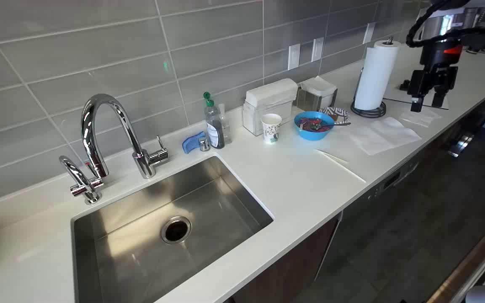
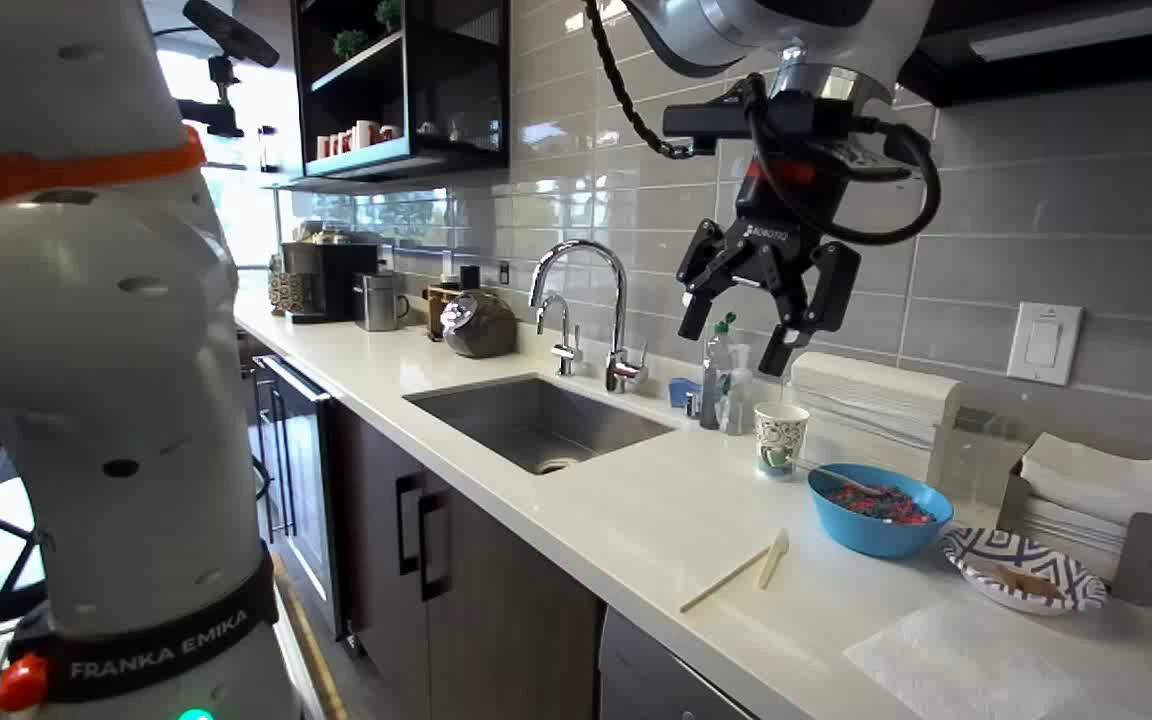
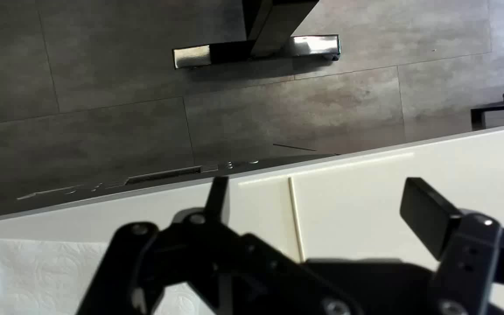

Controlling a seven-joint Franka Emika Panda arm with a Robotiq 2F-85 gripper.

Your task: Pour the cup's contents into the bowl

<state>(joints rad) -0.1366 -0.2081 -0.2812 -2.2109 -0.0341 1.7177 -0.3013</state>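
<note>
The cup (image 1: 271, 129) is a white tapered paper cup with a printed pattern and a bluish-green mark. It stands upright on the counter in both exterior views (image 2: 779, 440); its contents do not show. The blue bowl (image 1: 315, 135) sits close beside it (image 2: 874, 534), holding red and dark bits and a spoon-like utensil. My gripper (image 1: 427, 102) is open and empty, well above the counter and apart from the cup and bowl; it also shows in an exterior view (image 2: 735, 340). In the wrist view the open fingers (image 3: 317, 199) have counter and floor below; cup and bowl are out of view.
A white napkin box (image 1: 270, 103) and soap bottle (image 1: 214, 128) stand behind the cup. A patterned plate (image 2: 1026, 572), paper-towel roll (image 1: 376, 78) and paper sheets (image 1: 385, 135) lie past the bowl. Thin sticks (image 2: 726, 577) lie in front. A sink (image 1: 175, 198) is nearby.
</note>
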